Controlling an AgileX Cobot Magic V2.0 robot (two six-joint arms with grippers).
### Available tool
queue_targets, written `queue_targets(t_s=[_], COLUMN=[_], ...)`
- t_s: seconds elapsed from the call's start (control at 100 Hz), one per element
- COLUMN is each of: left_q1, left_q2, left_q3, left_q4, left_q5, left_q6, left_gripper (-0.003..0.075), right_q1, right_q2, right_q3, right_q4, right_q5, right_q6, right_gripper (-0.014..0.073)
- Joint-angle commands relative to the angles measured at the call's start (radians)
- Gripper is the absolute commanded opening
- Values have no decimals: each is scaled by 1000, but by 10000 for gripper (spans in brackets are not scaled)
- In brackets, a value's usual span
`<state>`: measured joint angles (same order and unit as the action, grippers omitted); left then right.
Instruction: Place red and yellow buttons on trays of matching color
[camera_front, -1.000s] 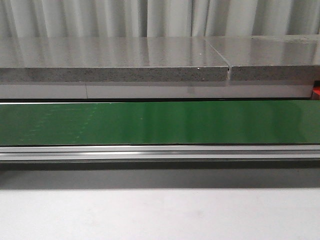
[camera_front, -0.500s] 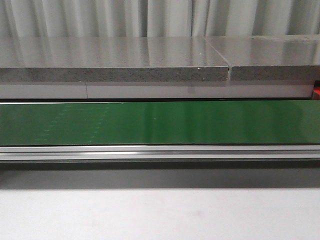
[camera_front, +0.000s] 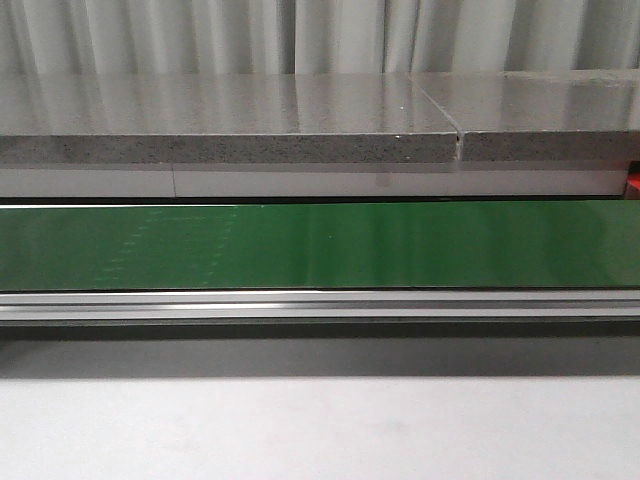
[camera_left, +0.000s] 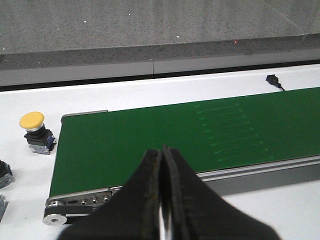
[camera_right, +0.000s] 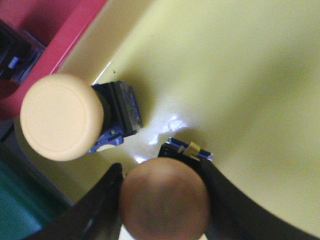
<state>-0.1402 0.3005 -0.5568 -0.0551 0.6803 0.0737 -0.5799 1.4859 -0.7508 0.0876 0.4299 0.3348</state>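
- Two yellow buttons show over the yellow tray (camera_right: 240, 65): one yellow button (camera_right: 62, 117) lies on it already, near the red tray (camera_right: 55, 37).
- Right gripper (camera_right: 162, 200) has its jaws clamped on the second button (camera_right: 164, 200), apparently low over the matching tray for release.
- Left gripper (camera_left: 162, 200) waits over the green belt (camera_left: 165, 145), jaws pressed together and empty; another yellow-capped button (camera_left: 35, 131) stands on the table (camera_left: 150, 95) beside the belt's end.

Flat white tabletop (camera_left: 125, 95) bearing a long green conveyor belt (camera_left: 165, 142) in a silver metal frame (camera_left: 260, 172); a yellow mushroom-head push button on a black-and-blue base (camera_left: 35, 131) standing upright on the white surface just beside the belt's end; a small black sensor-like block (camera_left: 272, 80), possibly cabled, beyond the belt; grey speckled stone counter (camera_front: 230, 115) behind.
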Motion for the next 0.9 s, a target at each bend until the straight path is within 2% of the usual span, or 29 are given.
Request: queue_targets(t_s=[0.0, 0.09, 0.21, 0.28, 0.5, 0.69, 0.89], left_q1=[-6, -6, -6, -6, -6, -6, -6], left_q2=[9, 9, 9, 9, 9, 9, 9], left_q3=[-26, -26, -26, -26, -26, -26, -26], left_q4=[-15, -15, -15, -15, -15, -15, -15], left_q5=[-70, -70, -70, -70, -70, -70, -70], left_q6=[0, 0, 0, 0, 0, 0, 0], left_gripper=[-21, -21, -21, -21, -21, -21, -21], right_q1=[-8, -8, -8, -8, -7, 2, 80], right_q2=[-13, -8, -8, -8, -30, -125, -252], right_q3=[-22, -22, -22, -22, -22, -22, -24], right_q4=[9, 9, 11, 13, 13, 10, -54], right_q5=[-53, -52, -63, -63, -73, -43, 30], right_q6=[0, -8, -16, -16, -16, -17, -50], right_gripper=[168, 234, 459, 533, 540, 540, 514])
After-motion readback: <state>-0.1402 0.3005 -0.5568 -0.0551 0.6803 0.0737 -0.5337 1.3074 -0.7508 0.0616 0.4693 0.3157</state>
